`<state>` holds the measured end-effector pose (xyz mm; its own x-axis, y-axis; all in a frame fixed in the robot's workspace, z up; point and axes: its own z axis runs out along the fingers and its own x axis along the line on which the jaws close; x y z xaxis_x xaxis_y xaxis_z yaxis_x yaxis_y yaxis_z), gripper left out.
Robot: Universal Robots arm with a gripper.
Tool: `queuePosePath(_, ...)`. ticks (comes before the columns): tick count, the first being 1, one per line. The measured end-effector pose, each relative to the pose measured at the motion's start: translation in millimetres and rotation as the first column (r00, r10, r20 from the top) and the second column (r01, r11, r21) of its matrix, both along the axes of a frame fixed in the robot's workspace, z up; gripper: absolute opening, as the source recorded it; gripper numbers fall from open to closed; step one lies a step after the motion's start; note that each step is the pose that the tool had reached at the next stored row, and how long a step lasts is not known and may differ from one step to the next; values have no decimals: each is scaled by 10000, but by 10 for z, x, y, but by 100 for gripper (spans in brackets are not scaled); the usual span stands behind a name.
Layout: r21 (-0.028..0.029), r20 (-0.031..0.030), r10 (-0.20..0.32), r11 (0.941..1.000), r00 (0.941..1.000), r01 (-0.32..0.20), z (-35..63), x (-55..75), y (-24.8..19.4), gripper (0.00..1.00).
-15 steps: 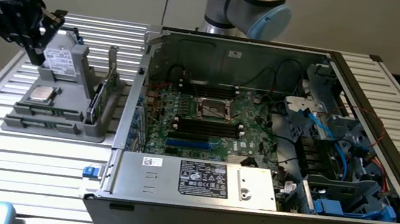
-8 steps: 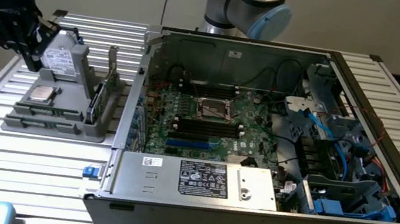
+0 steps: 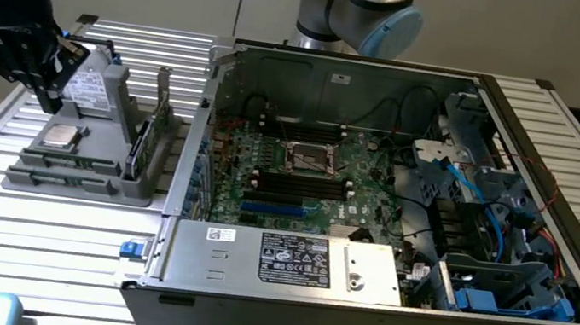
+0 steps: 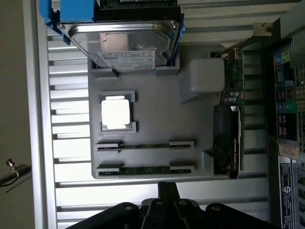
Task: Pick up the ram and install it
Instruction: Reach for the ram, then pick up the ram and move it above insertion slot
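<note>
The gripper (image 3: pixel 49 96) hangs above the gray tray (image 4: pixel 157 109) with its fingers pressed together and nothing between them. The ram (image 4: pixel 145 169) stands on edge in the tray's slots beside a second stick, near the processor chip (image 4: pixel 116 114). To take it cleanly, I judge the fingers must part, straddle the stick's thin edge near its middle and come straight down, clear of its neighbour. The wrist view gives that edge-on alignment from above, while the exterior view gives the gripper's height and the open computer (image 3: pixel 361 307) with its black memory slots (image 3: pixel 299 183).
</note>
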<state>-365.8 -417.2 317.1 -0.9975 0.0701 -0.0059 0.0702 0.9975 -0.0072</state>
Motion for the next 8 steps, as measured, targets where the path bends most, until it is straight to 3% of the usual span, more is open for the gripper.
queuePosePath(8,-5,0,1,10000,10000,-1,-1,0,0,11)
